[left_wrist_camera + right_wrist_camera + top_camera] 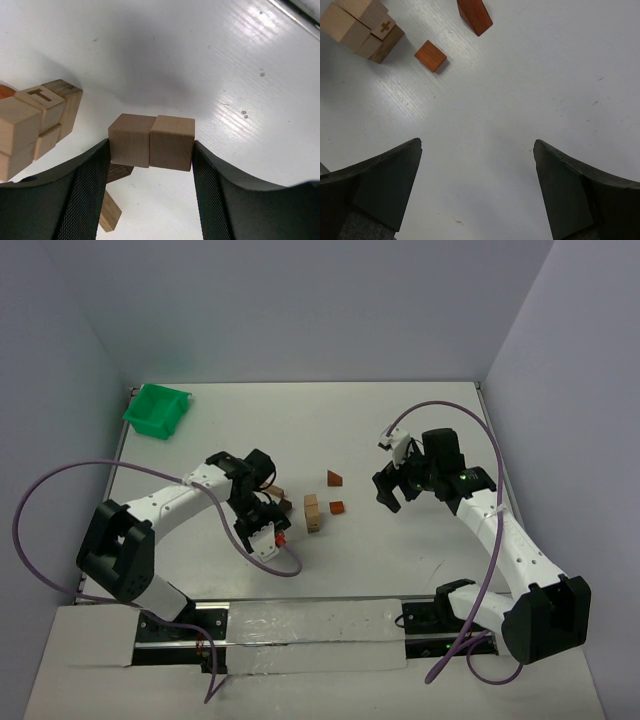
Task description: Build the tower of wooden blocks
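Left gripper (150,148): jaws closed on the two tan cubes (131,140). The cubes sit side by side and fill the gap, each outer face against a finger.
Under the left jaws: a dark brown block (119,173) shows below the left-hand cube. A tan piece (110,216) lies nearer the wrist, between the fingers. Whether the cubes touch the dark block I cannot tell.
Tower (37,125): left of the left jaws and a little ahead, near but apart. It is made of stacked tan blocks, one with a T-like mark on top.
Right gripper (477,145): jaws wide open, nothing between them, bare white table (520,100) beneath.
Reddish cube (430,55): ahead of the right jaws on the left-finger side, just beside the tower's foot, not touching it.
Wedge (475,15): reddish-brown, farther ahead of the right jaws, apart from the cube.
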